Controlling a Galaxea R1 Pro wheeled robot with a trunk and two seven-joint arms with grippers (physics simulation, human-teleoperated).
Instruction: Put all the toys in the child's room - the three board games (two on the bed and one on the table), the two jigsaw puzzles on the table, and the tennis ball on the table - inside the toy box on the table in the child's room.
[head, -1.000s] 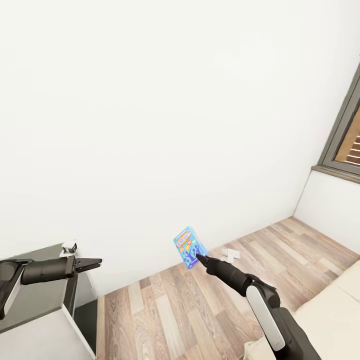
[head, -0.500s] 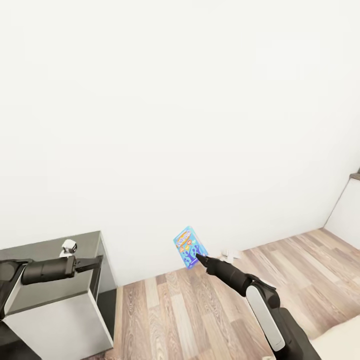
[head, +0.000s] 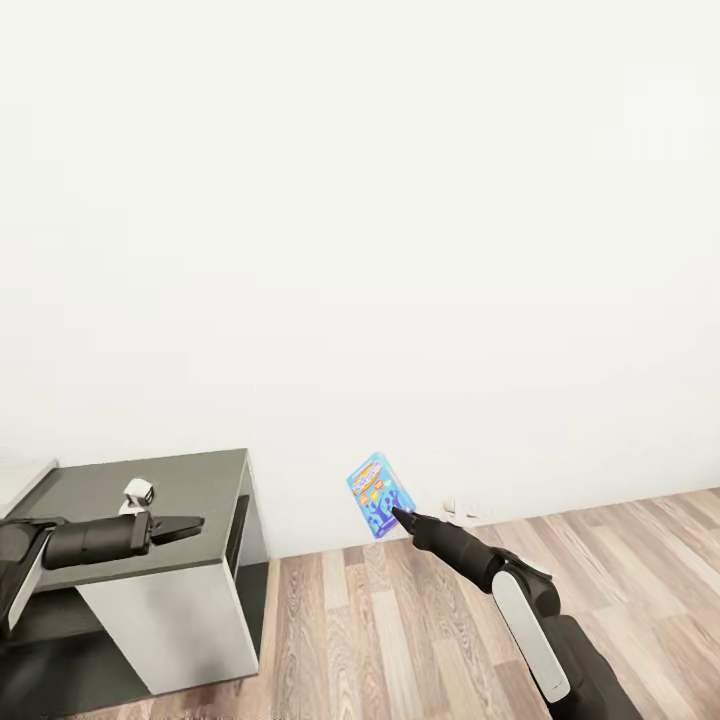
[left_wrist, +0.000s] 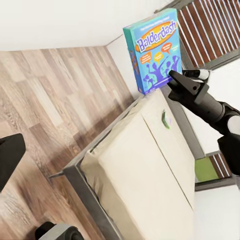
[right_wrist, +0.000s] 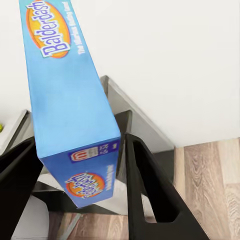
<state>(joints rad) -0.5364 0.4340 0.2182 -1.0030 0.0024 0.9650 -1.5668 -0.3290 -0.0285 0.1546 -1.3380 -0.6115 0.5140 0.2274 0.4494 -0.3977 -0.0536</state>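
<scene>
- The blue board game (head: 380, 495) is clamped upright between the fingers of the right end effector (head: 399, 515), raised above the wood floor (head: 420, 640).
- The left end effector (head: 190, 523), wide open and empty, is held over the dark-topped cabinet (head: 190, 480).
- Since earlier, the view is seen to have swung left; more cabinet is shown.

A low cabinet (head: 150, 560) with a dark grey top and white side is standing against the plain white wall (head: 380, 200). Wood-plank flooring (head: 420, 640) is running alongside it.
</scene>
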